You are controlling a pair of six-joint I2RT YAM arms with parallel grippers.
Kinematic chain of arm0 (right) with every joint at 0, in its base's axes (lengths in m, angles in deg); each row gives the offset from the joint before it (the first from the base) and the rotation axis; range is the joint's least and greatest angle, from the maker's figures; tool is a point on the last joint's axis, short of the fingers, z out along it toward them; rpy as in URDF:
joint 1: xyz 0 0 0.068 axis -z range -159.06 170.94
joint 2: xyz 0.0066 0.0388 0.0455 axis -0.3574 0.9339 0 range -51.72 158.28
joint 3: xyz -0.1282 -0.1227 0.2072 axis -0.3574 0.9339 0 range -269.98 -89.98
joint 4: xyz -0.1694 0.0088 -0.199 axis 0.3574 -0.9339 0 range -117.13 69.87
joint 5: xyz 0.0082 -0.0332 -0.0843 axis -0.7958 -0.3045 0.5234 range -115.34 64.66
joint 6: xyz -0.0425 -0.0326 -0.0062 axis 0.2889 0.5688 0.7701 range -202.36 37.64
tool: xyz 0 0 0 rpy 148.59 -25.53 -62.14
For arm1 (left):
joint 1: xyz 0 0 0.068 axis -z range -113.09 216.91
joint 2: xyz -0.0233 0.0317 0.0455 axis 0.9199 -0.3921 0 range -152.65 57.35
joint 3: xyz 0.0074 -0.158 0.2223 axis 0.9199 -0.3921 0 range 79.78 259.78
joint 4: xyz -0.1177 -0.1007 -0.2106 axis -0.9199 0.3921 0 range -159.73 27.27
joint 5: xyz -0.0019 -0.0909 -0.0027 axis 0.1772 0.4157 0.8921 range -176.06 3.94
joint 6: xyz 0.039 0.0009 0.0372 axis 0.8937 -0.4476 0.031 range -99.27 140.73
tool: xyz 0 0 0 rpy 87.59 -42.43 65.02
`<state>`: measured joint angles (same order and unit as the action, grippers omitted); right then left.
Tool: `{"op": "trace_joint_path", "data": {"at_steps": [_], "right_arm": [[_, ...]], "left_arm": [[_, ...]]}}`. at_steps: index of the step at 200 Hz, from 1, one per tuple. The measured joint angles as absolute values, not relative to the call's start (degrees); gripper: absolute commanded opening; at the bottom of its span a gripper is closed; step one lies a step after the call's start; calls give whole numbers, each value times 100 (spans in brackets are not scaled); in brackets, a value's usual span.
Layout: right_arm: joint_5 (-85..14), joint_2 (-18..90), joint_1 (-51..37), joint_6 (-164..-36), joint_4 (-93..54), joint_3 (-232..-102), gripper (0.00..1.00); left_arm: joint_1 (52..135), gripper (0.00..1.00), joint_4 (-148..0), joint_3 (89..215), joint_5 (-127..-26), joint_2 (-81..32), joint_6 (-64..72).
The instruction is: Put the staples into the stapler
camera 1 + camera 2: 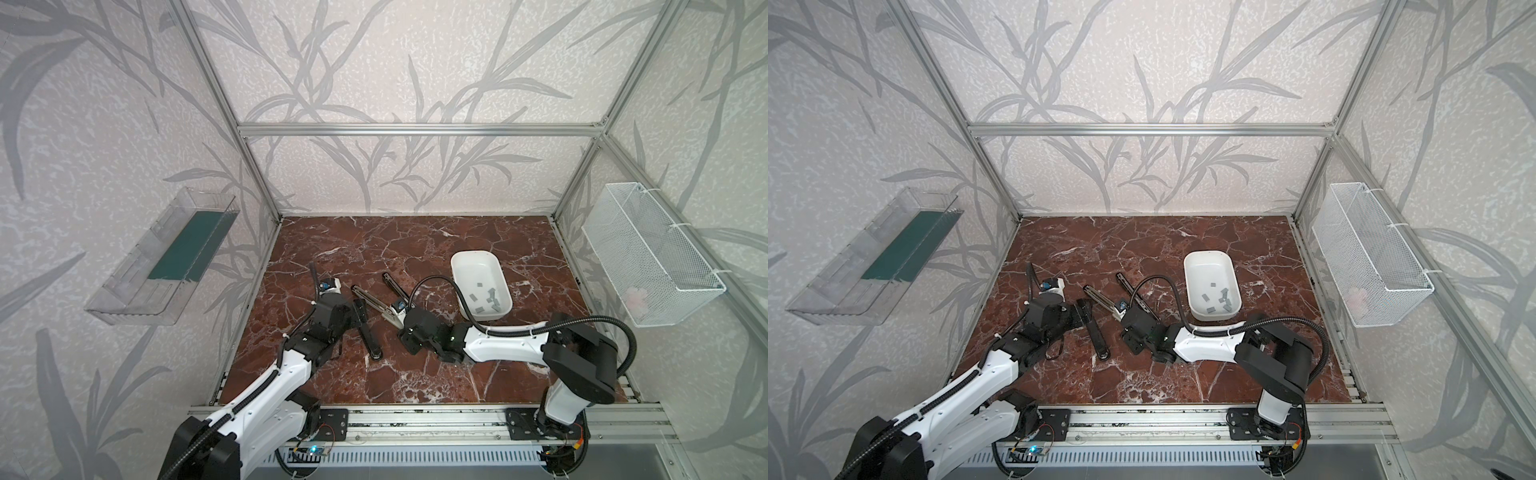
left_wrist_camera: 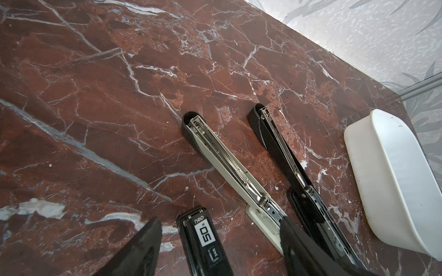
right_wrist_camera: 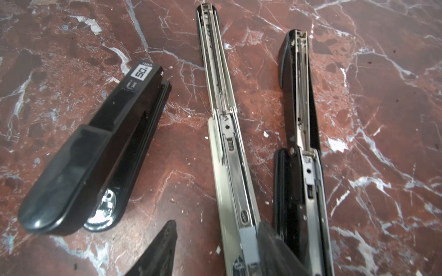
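1. Most of the staples (image 1: 492,296) (image 1: 1225,293) lie loose on the floor of the white tub (image 1: 471,252) (image 1: 1204,252), on the right of the marble table (image 1: 415,374). One strip is in the near end of the grey stapler.
2. Three staplers lie left of the tub. From left to right in both top views they are a shut black stapler (image 1: 370,336) (image 1: 1098,336), a grey stapler (image 1: 374,301) (image 1: 1100,297) folded open, and an open black stapler (image 1: 395,286) (image 1: 1127,284), which is nearest the tub.
3. In the right wrist view, both open staplers (image 3: 229,155) (image 3: 301,119) show metal channels, side by side and apart.
4. The left gripper (image 2: 220,222) is low over the table with its jaws spread. The shut black stapler (image 2: 205,241) lies between the fingers, with a gap to one finger (image 2: 143,246). The other finger (image 2: 303,246) overlaps the grey stapler's base.
5. The right gripper (image 3: 217,223) also has its jaws spread, and nothing is pinched. One finger (image 3: 157,251) is clear of the grey stapler. The other (image 3: 277,246) is over the base end of the grey stapler, but I cannot tell whether it touches.
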<state>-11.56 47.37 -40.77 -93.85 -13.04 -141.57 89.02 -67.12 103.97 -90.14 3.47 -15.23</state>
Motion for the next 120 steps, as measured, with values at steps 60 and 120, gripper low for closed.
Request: {"op": "trace_joint_path", "data": {"at_steps": [60, 120], "right_arm": [[-1350, 5094, -3935, -9326, -1350, -14304, 40], [-1387, 5133, -3929, -9378, -1341, -14332, 39]], "left_arm": [[8898, 79, -6856, 10397, -8918, 264, -1526], [8898, 78, -6904, 10397, -8891, 264, -1530]]}}
